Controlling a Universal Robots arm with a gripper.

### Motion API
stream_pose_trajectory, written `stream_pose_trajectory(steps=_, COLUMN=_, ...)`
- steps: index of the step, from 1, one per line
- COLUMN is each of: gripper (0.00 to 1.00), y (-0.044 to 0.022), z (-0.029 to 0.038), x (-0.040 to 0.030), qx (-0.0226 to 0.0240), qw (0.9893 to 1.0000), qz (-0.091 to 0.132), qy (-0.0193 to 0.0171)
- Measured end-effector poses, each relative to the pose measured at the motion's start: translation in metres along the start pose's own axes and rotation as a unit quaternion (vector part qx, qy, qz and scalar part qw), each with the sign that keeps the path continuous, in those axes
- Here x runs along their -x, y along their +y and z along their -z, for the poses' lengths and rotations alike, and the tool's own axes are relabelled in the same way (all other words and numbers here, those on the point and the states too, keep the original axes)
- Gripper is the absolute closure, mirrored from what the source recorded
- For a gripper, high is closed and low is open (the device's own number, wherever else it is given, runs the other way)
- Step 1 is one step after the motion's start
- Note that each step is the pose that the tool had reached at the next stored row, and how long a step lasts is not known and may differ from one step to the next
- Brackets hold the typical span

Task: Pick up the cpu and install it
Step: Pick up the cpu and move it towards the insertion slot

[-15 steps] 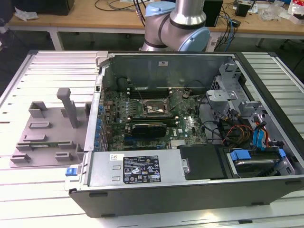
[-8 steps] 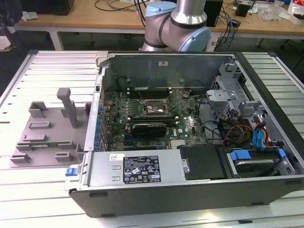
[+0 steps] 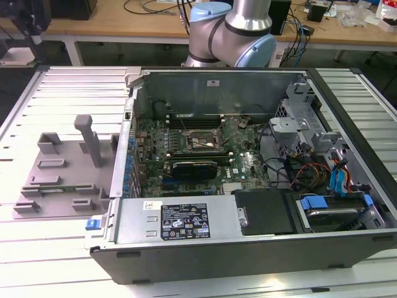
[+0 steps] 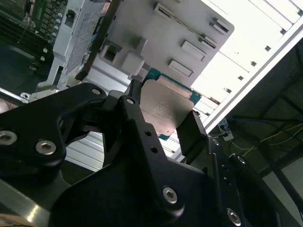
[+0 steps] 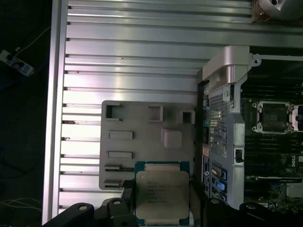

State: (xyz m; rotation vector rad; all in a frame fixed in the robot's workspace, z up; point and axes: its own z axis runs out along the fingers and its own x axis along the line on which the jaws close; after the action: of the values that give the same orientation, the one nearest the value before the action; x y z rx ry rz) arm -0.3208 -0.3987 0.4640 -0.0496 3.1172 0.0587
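Fingers [image 4: 189, 135] clamped on opposite edges of cpu [image 4: 163, 111], held above grey fixture tray [image 5: 142, 123]. Exterior view: tray left, open computer case [image 3: 248, 261] centre, on slatted tabletop [image 3: 49, 248].

Bright, even room light fills the exterior view. In the second wrist view the ribbed pale metal tabletop [image 4: 251, 56] blows out white; the thin square silver-topped cpu [image 4: 163, 111] before it looks shaded.
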Motion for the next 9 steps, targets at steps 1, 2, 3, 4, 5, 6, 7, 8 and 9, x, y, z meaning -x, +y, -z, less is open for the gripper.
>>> stream_pose_trajectory(steps=1, gripper=0.45, y=-0.0002, z=-0.0002, x=0.0038, qx=0.0, qw=1.0, qz=0.0, qy=0.0)
stream_pose_trajectory(steps=2, gripper=0.45, y=-0.0003, z=-0.0004, x=0.0084, qx=0.0, qw=1.0, qz=0.0, qy=0.0)
stream_pose_trajectory(steps=3, gripper=0.45, y=-0.0004, z=-0.0005, x=0.0124, qx=0.0, qw=1.0, qz=0.0, qy=-0.0001)
stream_pose_trajectory(steps=4, gripper=0.45, y=-0.0005, z=-0.0006, x=0.0165, qx=0.0, qw=1.0, qz=0.0, qy=0.0)
stream_pose_trajectory(steps=5, gripper=0.45, y=-0.0007, z=-0.0008, x=0.0209, qx=0.0, qw=1.0, qz=0.0, qy=0.0)
stream_pose_trajectory(steps=6, gripper=0.45, y=-0.0009, z=-0.0011, x=0.0268, qx=0.0, qw=1.0, qz=0.0, qy=0.0)
stream_pose_trajectory(steps=7, gripper=0.45, y=-0.0011, z=-0.0013, x=0.0315, qx=0.0, qw=1.0, qz=0.0, qy=0.0)
stream_pose_trajectory(steps=8, gripper=0.45, y=-0.0012, z=-0.0014, x=0.0345, qx=0.0, qw=1.0, qz=0.0, qy=0.0)
stream_pose_trajectory(steps=9, gripper=0.45, y=-0.0012, z=-0.0015, x=0.0363, qx=0.0, qw=1.0, qz=0.0, qy=0.0)
